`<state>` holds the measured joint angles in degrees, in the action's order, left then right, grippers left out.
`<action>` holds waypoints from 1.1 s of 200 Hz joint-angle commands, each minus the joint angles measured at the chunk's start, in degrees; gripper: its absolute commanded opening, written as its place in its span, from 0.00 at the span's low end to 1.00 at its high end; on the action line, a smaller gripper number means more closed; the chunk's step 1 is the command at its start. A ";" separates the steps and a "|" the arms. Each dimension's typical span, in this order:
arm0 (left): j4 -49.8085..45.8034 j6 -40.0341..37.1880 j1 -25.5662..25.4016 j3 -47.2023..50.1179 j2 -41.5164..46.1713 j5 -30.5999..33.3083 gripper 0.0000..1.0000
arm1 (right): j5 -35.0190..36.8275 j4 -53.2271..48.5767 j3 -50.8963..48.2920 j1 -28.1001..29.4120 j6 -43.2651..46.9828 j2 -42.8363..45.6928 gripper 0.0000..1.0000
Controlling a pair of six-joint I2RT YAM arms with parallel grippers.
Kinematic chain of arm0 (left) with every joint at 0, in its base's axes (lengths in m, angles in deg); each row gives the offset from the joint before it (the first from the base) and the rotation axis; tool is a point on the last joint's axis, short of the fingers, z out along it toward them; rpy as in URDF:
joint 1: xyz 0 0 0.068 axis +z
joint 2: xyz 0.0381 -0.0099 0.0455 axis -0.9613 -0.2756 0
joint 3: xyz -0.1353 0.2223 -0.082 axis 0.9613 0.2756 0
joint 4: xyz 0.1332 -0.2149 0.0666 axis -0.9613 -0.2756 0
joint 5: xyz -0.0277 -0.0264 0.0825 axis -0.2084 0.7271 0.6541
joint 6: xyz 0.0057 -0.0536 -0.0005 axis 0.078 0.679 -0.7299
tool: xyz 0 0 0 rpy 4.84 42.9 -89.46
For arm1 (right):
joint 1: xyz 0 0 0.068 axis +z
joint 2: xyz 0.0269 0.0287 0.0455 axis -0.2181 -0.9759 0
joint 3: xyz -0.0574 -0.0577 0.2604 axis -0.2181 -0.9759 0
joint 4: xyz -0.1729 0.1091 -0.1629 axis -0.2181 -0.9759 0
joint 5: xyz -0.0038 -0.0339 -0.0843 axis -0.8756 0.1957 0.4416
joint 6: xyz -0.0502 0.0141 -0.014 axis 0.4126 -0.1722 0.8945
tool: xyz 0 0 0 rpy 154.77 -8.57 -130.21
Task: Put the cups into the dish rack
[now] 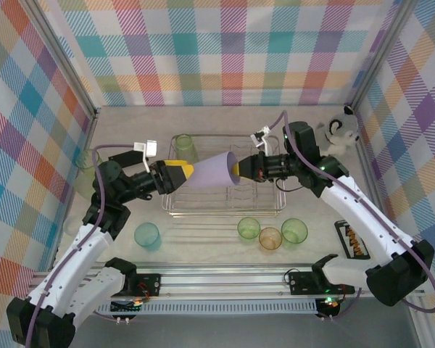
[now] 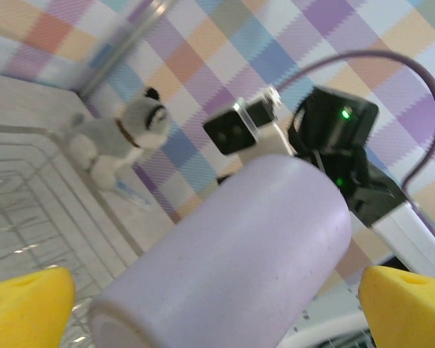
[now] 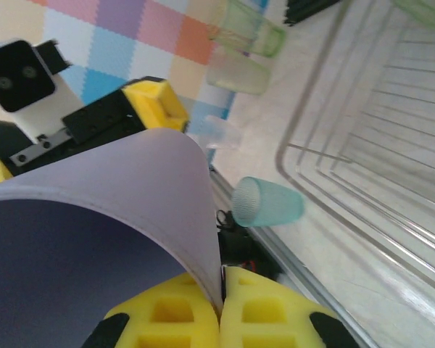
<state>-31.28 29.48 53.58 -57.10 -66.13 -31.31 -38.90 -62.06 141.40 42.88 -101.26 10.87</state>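
A lavender cup (image 1: pixel 214 172) (image 2: pixel 232 254) (image 3: pixel 116 188) hangs on its side above the wire dish rack (image 1: pixel 225 212) (image 3: pixel 377 145). My right gripper (image 1: pixel 237 170) (image 3: pixel 221 304) is shut on the cup's rim wall. My left gripper (image 1: pixel 180 172) (image 2: pixel 217 304) stands open, with a yellow finger (image 2: pixel 25 304) on each side of the cup's base end and a gap to the cup. A teal cup (image 1: pixel 146 234) (image 3: pixel 268 201), two green cups (image 1: pixel 249 228) (image 1: pixel 294 230) and an orange cup (image 1: pixel 270 238) stand in front of the rack. Another green cup (image 1: pixel 184 147) stands in its back left corner.
A plush dog (image 1: pixel 342 130) (image 2: pixel 123 134) sits at the back right corner. A pale green cup (image 1: pixel 87 159) stands by the left wall. A black holder (image 1: pixel 351 243) lies at the right edge. Checked walls close in the sides and back.
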 commanded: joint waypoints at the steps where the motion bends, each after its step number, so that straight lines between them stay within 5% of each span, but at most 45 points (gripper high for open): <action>1: 3.27 0.04 -2.34 -1.59 -1.49 -4.14 1.00 | -5.64 7.85 0.28 -0.05 -3.67 -0.67 0.00; 162: 8.37 5.21 -5.77 2.02 1.64 0.10 0.99 | -8.21 11.46 -0.96 -0.09 -7.89 -4.33 0.00; 220: 5.93 4.03 -5.77 1.14 0.93 1.60 0.78 | -8.03 10.64 -1.49 -0.05 -8.15 -4.94 0.00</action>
<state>-27.84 34.00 48.24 -55.26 -65.56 -29.69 -46.83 -51.90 141.12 42.88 -108.89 6.91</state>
